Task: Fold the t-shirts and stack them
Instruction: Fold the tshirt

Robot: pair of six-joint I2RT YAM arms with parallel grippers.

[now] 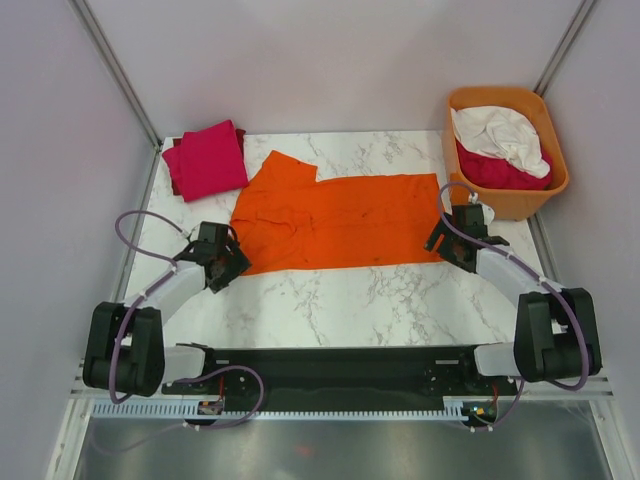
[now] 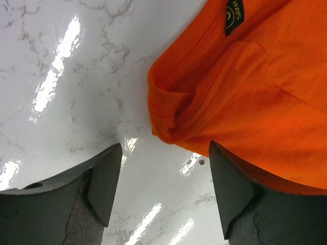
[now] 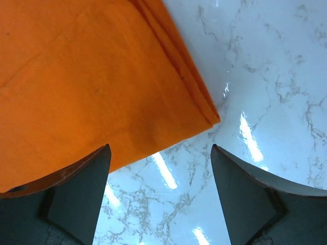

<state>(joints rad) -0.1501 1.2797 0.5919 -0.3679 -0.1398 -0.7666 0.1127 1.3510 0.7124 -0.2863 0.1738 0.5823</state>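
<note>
Folding step is beginning: orange shirt (image 1: 335,220) is lying flat between left tool (image 1: 222,262) and right tool (image 1: 447,240), both hanging open, a corner just ahead of each. Next probably needing both lowering and pinching those corners.

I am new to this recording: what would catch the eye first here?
The bright orange t-shirt lies spread across the middle of the marble table, with the open left gripper and open right gripper at its near corners. A folded magenta t-shirt lies far left; an orange tub at the far right holds white cloth and crimson cloth.
</note>
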